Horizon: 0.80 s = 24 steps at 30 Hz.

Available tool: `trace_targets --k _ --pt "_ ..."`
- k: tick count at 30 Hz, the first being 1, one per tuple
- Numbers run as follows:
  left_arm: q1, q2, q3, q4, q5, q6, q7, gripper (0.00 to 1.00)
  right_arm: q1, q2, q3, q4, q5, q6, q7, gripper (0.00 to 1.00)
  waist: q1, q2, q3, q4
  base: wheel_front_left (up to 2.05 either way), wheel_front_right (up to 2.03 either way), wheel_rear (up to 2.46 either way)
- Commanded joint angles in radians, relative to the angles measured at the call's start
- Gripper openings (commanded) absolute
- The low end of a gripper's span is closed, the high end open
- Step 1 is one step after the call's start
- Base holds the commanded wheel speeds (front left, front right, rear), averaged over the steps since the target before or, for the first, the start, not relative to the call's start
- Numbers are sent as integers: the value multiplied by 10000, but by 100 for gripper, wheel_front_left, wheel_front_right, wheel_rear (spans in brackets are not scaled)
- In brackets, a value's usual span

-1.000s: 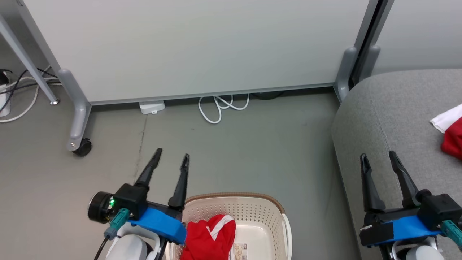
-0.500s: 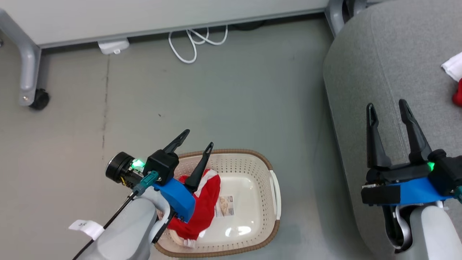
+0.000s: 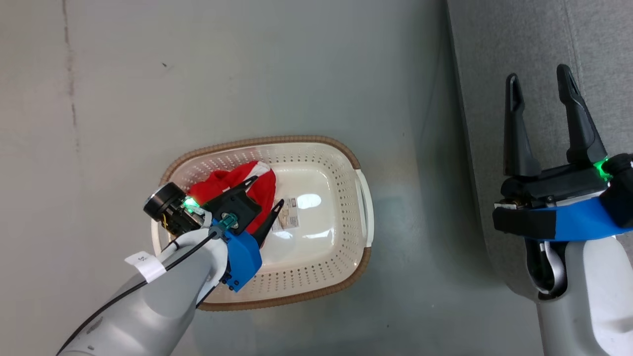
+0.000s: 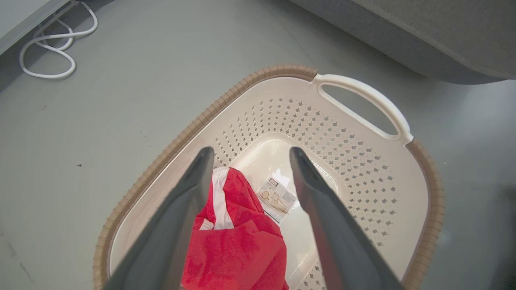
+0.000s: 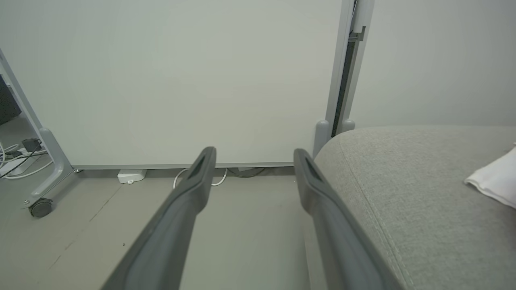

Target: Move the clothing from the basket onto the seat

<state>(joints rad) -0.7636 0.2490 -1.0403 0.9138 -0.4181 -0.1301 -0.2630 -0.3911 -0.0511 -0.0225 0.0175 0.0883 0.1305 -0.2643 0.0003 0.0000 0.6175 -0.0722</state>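
In your head view, the basket stands on the grey floor, just left of the seat, and the red garment lies bunched in its left half. Your left gripper reaches down inside the rim over that garment with its fingers spread and nothing between them; a paper label on the basket bottom lies just beside the lower fingertip. Your right gripper hangs over the edge of the seat, well apart from the basket, its two fingers parted and empty. In your left wrist view, the left gripper points into the basket, jaws wide; the red garment with its white trim sits against the left finger and reaches into the gap, but you cannot tell whether that finger touches it. The label lies flat next to the cloth, the seat crosses the upper right, and a white cable loops on the floor at upper left. In your right wrist view, the right gripper is spread with nothing in it, facing a white panel, with the seat to its right and a white cloth lying on the seat at the frame edge.
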Motion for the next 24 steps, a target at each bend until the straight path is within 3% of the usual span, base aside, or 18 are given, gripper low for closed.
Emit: trace_targets --k 1,11,24 --pt "-435 25 -285 266 -93 -1 -28 100 -317 11 37 -120 -108 5 -2 100 -3 0 830 -275 0 0 0" --pt "-1432 -9 -2185 1924 45 -1 497 100 -992 13 127 -514 -280 5 -2 100 -3 0 2089 -492 0 0 0" --pt "-2193 -1 -2426 2796 2540 -1 1812 100 -1466 7 259 -1101 -297 5 -3 100 -3 0 3667 -791 0 0 0"
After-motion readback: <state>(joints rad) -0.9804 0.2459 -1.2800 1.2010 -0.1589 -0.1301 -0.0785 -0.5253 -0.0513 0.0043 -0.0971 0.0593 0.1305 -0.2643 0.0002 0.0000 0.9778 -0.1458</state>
